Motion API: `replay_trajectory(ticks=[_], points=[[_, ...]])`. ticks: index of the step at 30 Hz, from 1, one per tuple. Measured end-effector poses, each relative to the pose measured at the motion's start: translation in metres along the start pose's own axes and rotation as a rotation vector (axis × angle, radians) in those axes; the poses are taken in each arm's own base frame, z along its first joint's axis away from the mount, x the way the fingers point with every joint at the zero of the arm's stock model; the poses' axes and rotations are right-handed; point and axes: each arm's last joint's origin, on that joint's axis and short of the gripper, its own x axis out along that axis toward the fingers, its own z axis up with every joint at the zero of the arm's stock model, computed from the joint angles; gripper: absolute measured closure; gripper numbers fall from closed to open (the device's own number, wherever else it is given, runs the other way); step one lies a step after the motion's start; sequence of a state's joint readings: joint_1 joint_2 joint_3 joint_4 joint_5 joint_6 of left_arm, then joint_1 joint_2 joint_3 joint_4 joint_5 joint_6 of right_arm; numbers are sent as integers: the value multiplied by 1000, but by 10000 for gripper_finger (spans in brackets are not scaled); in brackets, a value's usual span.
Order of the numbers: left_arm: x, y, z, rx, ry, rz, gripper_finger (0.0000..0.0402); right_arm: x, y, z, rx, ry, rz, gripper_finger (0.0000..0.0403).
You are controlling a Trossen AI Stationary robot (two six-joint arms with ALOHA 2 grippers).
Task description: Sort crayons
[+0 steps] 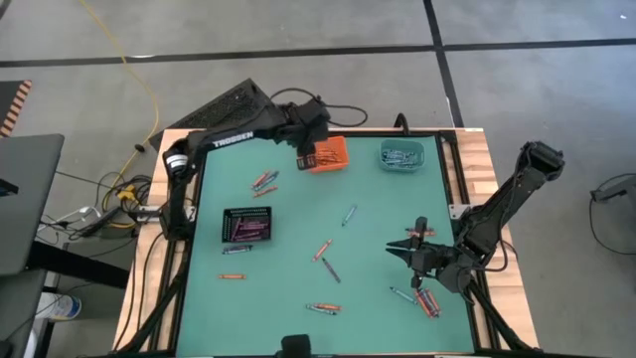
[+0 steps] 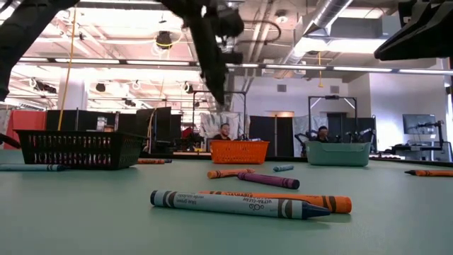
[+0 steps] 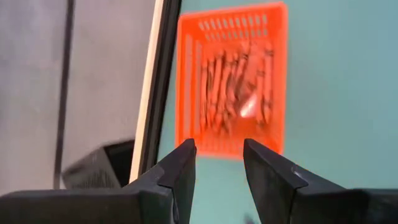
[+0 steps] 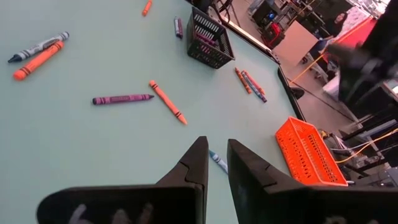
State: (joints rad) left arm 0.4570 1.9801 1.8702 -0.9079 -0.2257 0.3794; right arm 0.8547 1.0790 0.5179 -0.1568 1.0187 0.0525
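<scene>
My left gripper (image 1: 304,157) hangs above the orange bin (image 1: 330,153) at the table's far edge, its two dark fingers (image 3: 180,168) parted with nothing between them; in the left wrist view the bin (image 3: 231,81) lies straight below, filled with orange-red crayons (image 3: 233,84). To its right along the same far edge stands the teal bin (image 1: 401,155), holding a heap of blue-teal crayons. My right gripper (image 1: 402,249) waits well above the right part of the green table (image 1: 378,219), its fingers (image 4: 193,168) a narrow gap apart and holding nothing. Just beside it, toward the near right corner, lie several loose crayons (image 1: 425,300), and another sits on the far side of it. More are scattered across the mat: a pair at the near edge (image 1: 323,308), an orange and a purple one near the middle (image 1: 326,257), a teal one farther back (image 1: 349,215), a small cluster at far left (image 1: 264,181). The black bin (image 1: 247,225) sits at left with purple-pink crayons inside, and two more sticks lie just on its near side. In the low view, a blue-teal crayon (image 2: 237,204) and an orange one lie closest to the lens.
</scene>
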Motion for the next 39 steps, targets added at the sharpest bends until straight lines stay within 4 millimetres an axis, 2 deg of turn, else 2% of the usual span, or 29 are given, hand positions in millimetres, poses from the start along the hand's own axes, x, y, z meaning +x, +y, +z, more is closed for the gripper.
replay_trajectory(ticks=[4,8,11,15,18,23,27,29,34,37,39], points=[[-41,4,-2,-40,80,-9,283,0,0,1,42,-5,-1,339],[-90,1,-17,-69,117,38,293,3,-2,2,88,-4,-12,339],[-125,-2,-36,-116,105,64,300,8,-6,2,114,7,-34,339],[-168,-12,-66,-192,-2,78,310,14,-11,1,144,31,-44,339],[-185,-25,-93,-232,-96,65,315,20,-15,0,179,48,-52,339],[-190,-57,-142,-276,-283,-52,319,28,-19,-2,239,80,-23,339],[-181,-87,-174,-268,-508,-160,319,33,-23,-1,331,95,-1,339],[-176,-99,-186,-269,-654,-193,319,33,-28,5,357,99,41,339],[-153,-126,-208,-250,-1016,-257,319,36,-52,31,415,147,203,339],[-134,-139,-223,-224,-1132,-283,319,36,-73,48,480,212,265,339],[-123,-145,-231,-223,-1188,-288,319,32,-87,52,529,319,312,339]])
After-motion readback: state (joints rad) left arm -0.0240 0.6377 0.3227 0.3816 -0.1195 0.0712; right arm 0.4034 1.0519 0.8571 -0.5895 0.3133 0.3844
